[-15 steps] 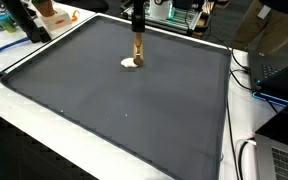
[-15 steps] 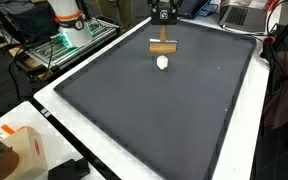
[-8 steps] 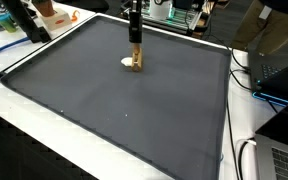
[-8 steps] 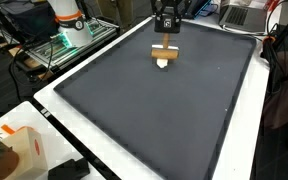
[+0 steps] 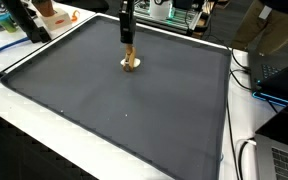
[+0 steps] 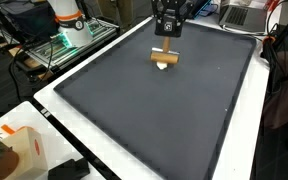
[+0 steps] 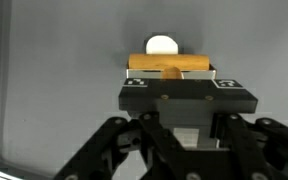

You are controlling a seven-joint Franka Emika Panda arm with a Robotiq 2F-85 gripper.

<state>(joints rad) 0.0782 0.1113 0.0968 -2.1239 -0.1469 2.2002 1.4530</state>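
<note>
My gripper [image 6: 165,42] is shut on a wooden roller [image 6: 164,56], gripping a vertical piece at its middle so the bar hangs level beneath the fingers. The roller hangs directly over a small white round object [image 6: 163,67] lying on the dark grey mat [image 6: 144,120]; whether they touch I cannot tell. From the side, the gripper [image 5: 128,45] holds the wooden roller [image 5: 130,57] upright above the white object [image 5: 131,67]. In the wrist view the roller [image 7: 169,65] pokes out past the gripper [image 7: 171,78] body, with the white object [image 7: 161,44] just beyond it.
The mat [image 5: 124,110] covers most of a white table [image 5: 239,110]. Cables [image 5: 246,75] and a laptop [image 5: 284,160] lie along one side. An orange and white robot base [image 6: 69,25] stands behind a corner, and a white and orange box [image 6: 19,150] sits near the front.
The gripper has carried the wooden roller sideways and lower, from beside the white object to right over it. The white object has stayed in place.
</note>
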